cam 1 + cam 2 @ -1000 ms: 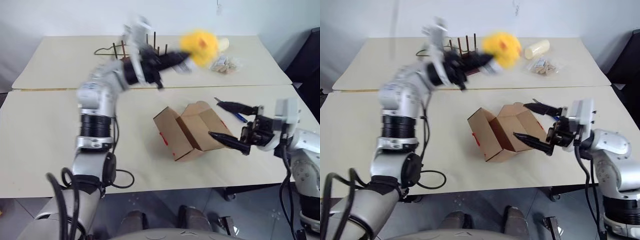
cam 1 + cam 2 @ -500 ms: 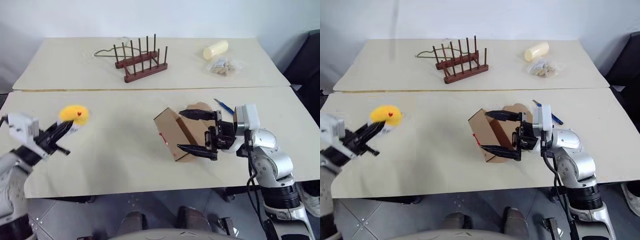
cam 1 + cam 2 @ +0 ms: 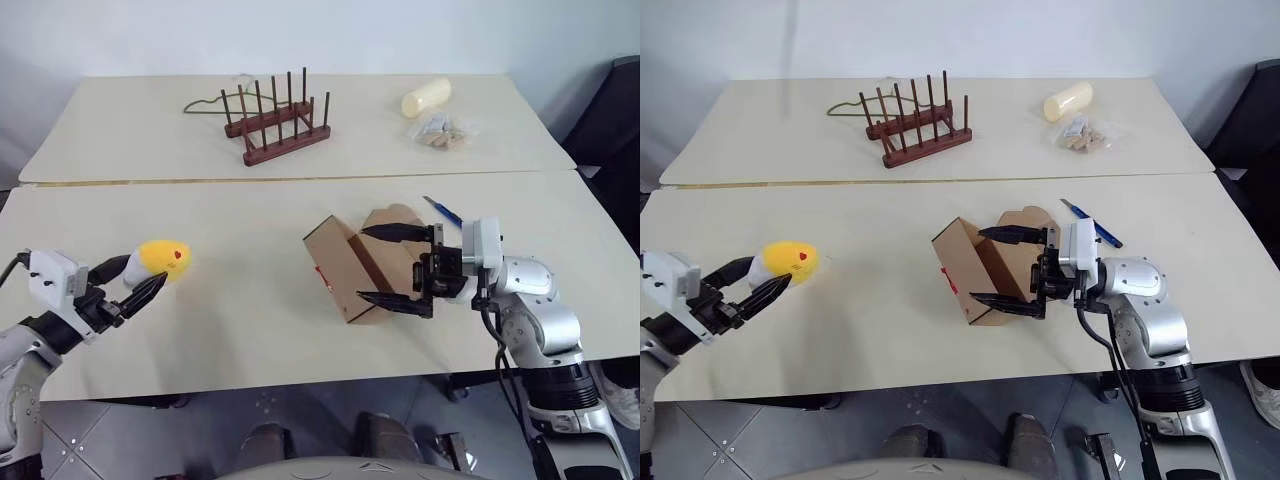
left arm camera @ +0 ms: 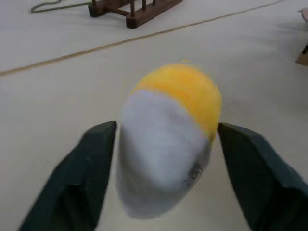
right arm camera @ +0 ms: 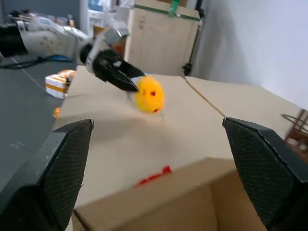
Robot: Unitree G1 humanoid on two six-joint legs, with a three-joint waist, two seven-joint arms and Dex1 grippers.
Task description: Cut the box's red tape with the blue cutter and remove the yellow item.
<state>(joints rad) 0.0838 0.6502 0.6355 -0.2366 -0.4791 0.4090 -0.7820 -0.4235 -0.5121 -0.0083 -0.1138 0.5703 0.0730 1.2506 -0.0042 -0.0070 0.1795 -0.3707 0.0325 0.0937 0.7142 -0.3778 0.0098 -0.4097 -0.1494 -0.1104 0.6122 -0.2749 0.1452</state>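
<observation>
Left wrist view: the yellow item (image 4: 168, 154) is seen between the spread fingers of the left end effector (image 3: 135, 283), resting on the surface (image 3: 250, 330). A straight withdrawal is advised, lest it roll.

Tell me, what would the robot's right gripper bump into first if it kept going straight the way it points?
Most likely the box. The right gripper points toward the robot's left with open jaws standing on either side of the open carton, so the cardboard is right ahead. The yellow item lies much farther along.
</observation>
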